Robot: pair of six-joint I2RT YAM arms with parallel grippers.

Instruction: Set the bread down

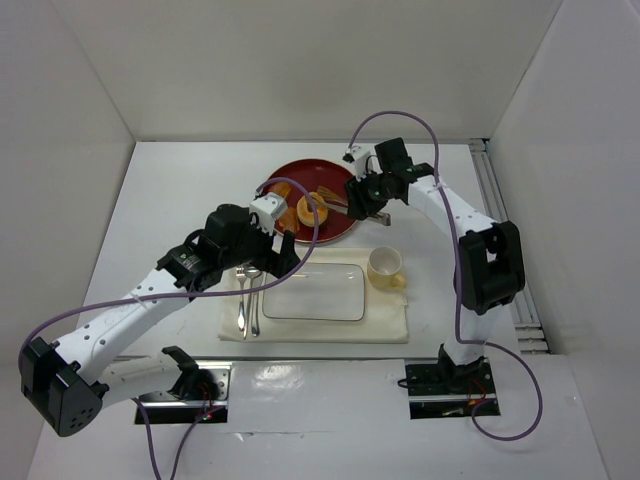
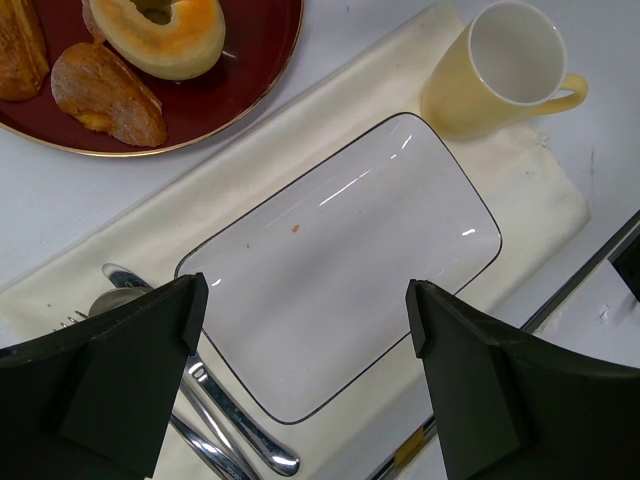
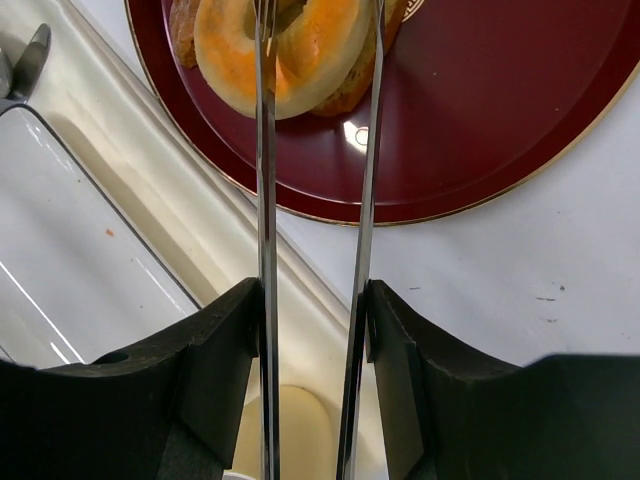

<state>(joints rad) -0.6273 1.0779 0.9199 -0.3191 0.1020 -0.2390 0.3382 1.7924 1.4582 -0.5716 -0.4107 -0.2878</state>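
Observation:
The bread (image 1: 312, 210) is a golden-orange ring roll lying on the round red plate (image 1: 300, 172). It also shows in the left wrist view (image 2: 160, 35) and the right wrist view (image 3: 300, 50). My right gripper (image 1: 368, 203) (image 3: 312, 300) is half open around metal tongs (image 3: 265, 200). The tong blades reach onto the roll, one over its centre hole and one at its outer edge. My left gripper (image 1: 280, 250) (image 2: 305, 310) is open and empty, hovering over the white rectangular plate (image 2: 340, 260).
The white rectangular plate (image 1: 315, 292) lies on a cream cloth (image 1: 385, 322) with a fork and spoon (image 1: 248, 295) on its left and a cream cup (image 1: 385, 266) at its right. Browner bread pieces (image 2: 105, 95) share the red plate (image 2: 240, 80).

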